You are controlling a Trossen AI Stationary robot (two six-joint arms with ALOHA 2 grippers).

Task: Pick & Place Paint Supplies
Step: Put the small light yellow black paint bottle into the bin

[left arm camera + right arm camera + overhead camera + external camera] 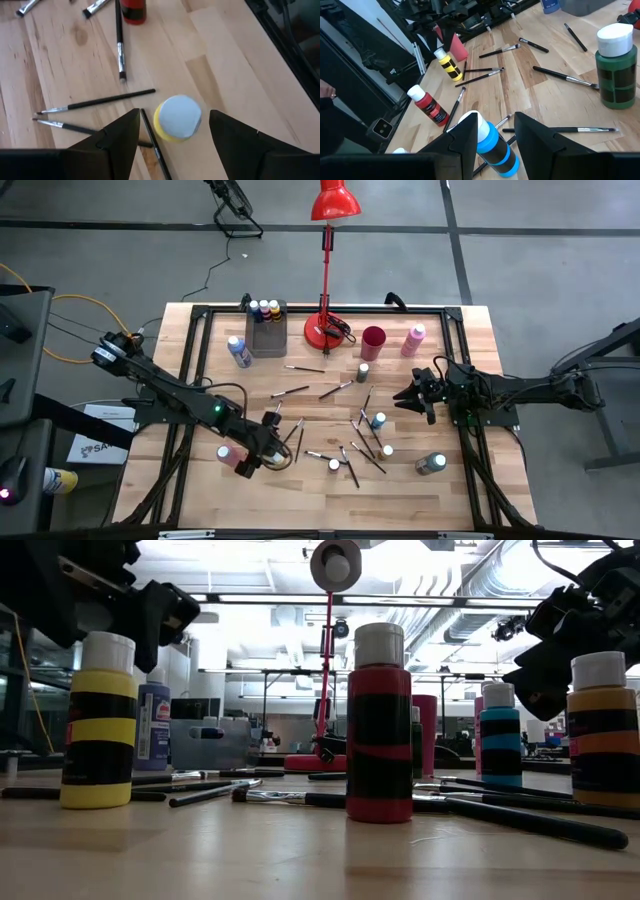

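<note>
A yellow paint bottle (177,119) with a white cap stands upright on the wooden table (440,500), left of centre (270,419). My left gripper (172,112) hovers over it, open and slanting down, with one finger on either side of the cap and a gap to each. A brush (152,140) lies on the table close beside the bottle. A pink bottle (232,458) stands next to that arm. My right gripper (412,393) hangs open above the table's right half. A blue bottle (492,145) shows below it, between its fingers, untouched.
Thin brushes (300,391) and small bottles, red (427,105), blue (378,420) and green (615,70), are scattered across the middle. At the far edge stand a grey bin (267,330) with bottles, a red lamp (328,328), a dark red cup (373,342) and a pink bottle (413,340).
</note>
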